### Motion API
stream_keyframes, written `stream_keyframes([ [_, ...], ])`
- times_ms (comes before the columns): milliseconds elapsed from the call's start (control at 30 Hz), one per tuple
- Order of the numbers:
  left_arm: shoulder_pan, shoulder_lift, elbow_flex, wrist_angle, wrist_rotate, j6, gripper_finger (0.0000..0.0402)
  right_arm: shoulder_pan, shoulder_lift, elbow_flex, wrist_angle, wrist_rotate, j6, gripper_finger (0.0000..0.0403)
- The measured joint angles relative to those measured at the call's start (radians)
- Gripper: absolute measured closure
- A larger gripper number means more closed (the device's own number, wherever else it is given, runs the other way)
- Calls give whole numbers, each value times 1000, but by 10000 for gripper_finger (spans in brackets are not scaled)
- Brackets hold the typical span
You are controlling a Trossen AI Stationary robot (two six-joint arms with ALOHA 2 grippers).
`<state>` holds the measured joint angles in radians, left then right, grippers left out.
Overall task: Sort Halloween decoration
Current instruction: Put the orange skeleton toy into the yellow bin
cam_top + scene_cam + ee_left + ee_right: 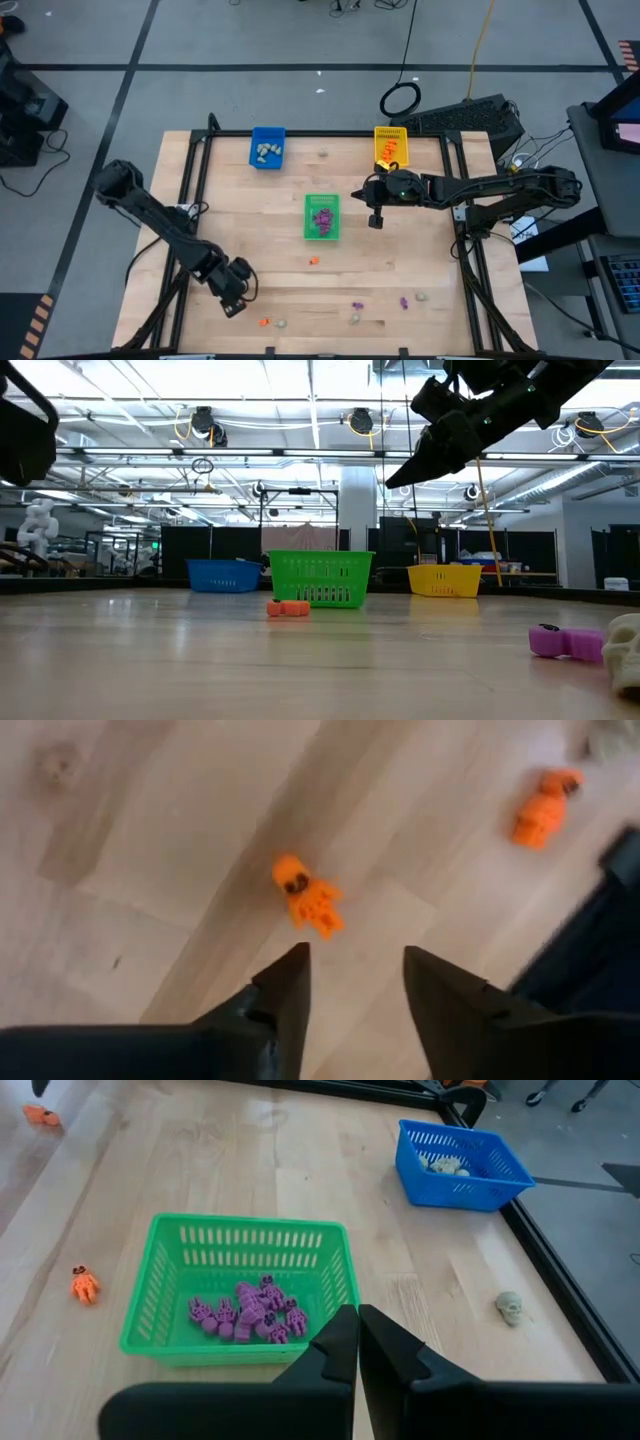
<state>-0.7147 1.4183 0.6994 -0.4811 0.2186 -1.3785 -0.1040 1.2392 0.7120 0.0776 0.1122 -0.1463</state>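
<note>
Tiny trinkets lie loose on the wooden table: two orange ones [313,260], purple ones [357,304] [404,301] and pale ones [354,318] [421,296]. My left gripper [355,980] is open near the table's near left, low over the wood. An orange trinket [307,895] lies just ahead of its fingers, untouched, and a second orange one [540,815] lies farther off. My right gripper [375,218] hangs shut and empty above the table, by the right side of the green tray [240,1250], which holds purple trinkets [245,1315].
The blue tray [267,147] at the far edge holds pale trinkets, and the yellow tray [390,146] holds orange ones. A lone pale trinket [510,1307] lies between the two. A black frame [195,160] borders the table. Wood dotted with loose trinkets stretches between the trays and the near edge.
</note>
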Motion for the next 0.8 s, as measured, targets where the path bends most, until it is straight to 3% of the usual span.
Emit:
stream_keyframes([
  [167,1,58,0,-6,-39,-102,220,0,0,0,-2,0,0,403],
  [367,-4,119,5,-10,-43,-109,233,0,0,0,-5,0,3,403],
  [500,-23,118,4,-23,-58,-106,280,0,0,0,-5,0,3,403],
  [700,-51,114,3,-23,-85,-43,383,0,0,0,-5,0,3,403],
  [800,-52,97,15,-44,-108,13,389,0,0,0,-7,0,3,403],
])
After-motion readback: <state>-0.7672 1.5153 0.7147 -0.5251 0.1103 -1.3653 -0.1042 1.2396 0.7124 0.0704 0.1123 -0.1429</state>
